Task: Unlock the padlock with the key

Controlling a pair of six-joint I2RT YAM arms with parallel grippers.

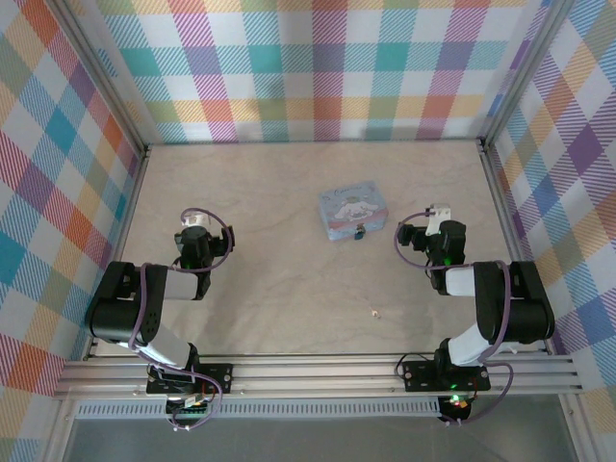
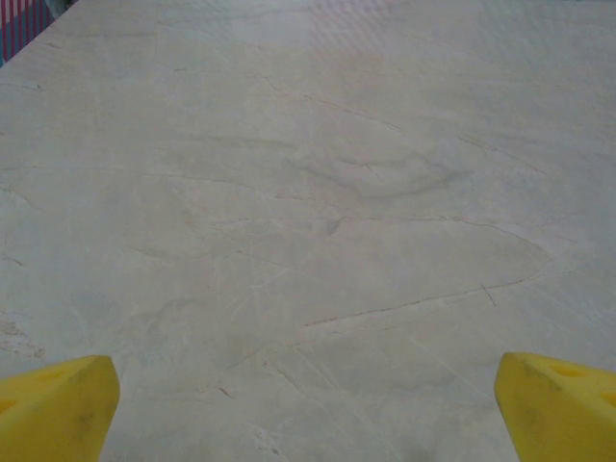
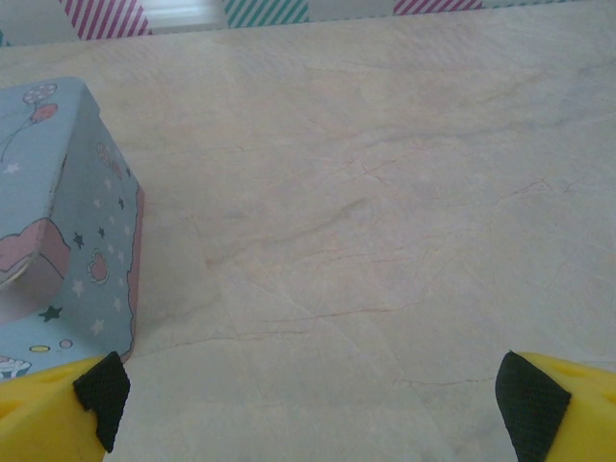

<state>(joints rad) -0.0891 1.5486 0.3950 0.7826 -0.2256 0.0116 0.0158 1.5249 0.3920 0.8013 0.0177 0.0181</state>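
From above, checked cloth walls (image 1: 327,67) in many colours close in a pale, marbled worktop (image 1: 269,173). A light-blue cartoon tin (image 1: 354,212) lies toward the far middle with its lid down, so I cannot see what it holds. The small dark padlock (image 1: 358,232) sits at the tin's near side, touching it. The key (image 1: 373,311), a tiny pale speck, lies on bare worktop well apart from the tin, nearer my bases and closer to my right arm. My left claw (image 1: 197,223) is over bare worktop well to the left of the tin. My right claw (image 1: 435,214) is just to the tin's right. Neither claw holds anything.

From my left wrist, the yellow fingertips (image 2: 58,409) sit at the two bottom corners, spread wide, with bare veined worktop between them.

From my right wrist, the fingertips (image 3: 563,409), yellow with black pads, are likewise spread wide and pinch nothing. The tin's printed wall rises at the left edge, just beyond the left fingertip, and bare worktop lies ahead.
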